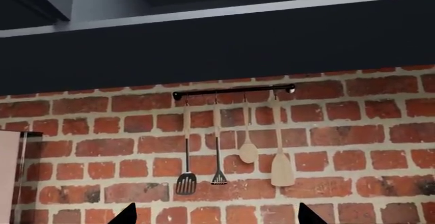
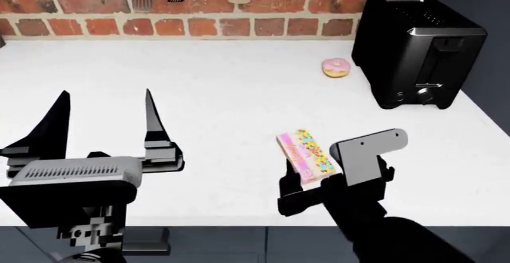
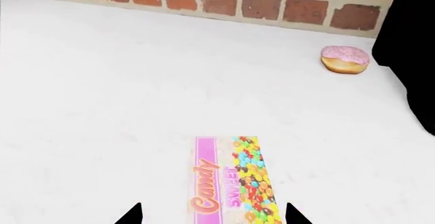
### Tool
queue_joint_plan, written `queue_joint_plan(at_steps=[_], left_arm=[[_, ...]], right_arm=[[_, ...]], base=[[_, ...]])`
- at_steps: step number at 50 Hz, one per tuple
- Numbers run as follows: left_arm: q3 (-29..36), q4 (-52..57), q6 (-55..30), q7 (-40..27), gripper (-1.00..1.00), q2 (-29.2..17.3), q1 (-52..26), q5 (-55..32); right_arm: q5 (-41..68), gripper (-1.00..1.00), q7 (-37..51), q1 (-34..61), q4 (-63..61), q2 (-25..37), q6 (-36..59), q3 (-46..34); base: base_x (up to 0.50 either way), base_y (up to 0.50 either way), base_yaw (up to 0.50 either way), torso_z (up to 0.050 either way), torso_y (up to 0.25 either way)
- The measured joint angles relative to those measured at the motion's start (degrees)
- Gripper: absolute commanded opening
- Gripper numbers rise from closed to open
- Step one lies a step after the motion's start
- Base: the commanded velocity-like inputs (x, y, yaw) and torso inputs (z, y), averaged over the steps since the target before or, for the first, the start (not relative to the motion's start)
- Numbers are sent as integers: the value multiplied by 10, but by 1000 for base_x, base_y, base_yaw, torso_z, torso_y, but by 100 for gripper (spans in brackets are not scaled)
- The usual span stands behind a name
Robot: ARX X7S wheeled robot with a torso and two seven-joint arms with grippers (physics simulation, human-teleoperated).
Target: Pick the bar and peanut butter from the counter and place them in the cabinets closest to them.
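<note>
The bar (image 3: 235, 183) lay flat between the right gripper (image 3: 214, 215)'s parted fingertips, apparently not yet clamped.

Bright, even, shadowless, sharp renders.

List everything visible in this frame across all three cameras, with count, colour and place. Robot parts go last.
bar: 1, pink packet with multicoloured candies, flat on the counter between the right end effector's fingertips
counter: 1, white, fills the head view
donut: 1, pink-frosted, on the counter left of the toaster
toaster: 1, black, on the counter's far right
brick wall: 1, red-brown, behind the counter
utensil rail: 1, black, on the wall, holding 4 utensils: 2 black, 2 wooden
shelf: 1, grey, above the rail, with a red and yellow item at its end
peanut butter: none visible
left end effector: 1, black, open, raised over the counter
right end effector: 1, black, open, straddling the bar
</note>
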Motion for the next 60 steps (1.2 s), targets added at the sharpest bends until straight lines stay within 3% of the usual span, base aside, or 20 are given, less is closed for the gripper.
queue_joint_plan(at_steps=[37,38,60], left_arm=[[8,9,0,-14,100,-15,0,-13],[8,10,0,-14,100,-16,0,-14],[11,13,1,-22,100,-23,0,-20]], right_arm=[[-15,100,-18,53,157,19,-38,-49],[-15,-100,-19,54,160,19,-40,-49],[-11,-100,-5,49,154,27,-57,-56]], base=[[0,0,0,0,0],[11,0,0,0,0],[1,0,1,0,0]])
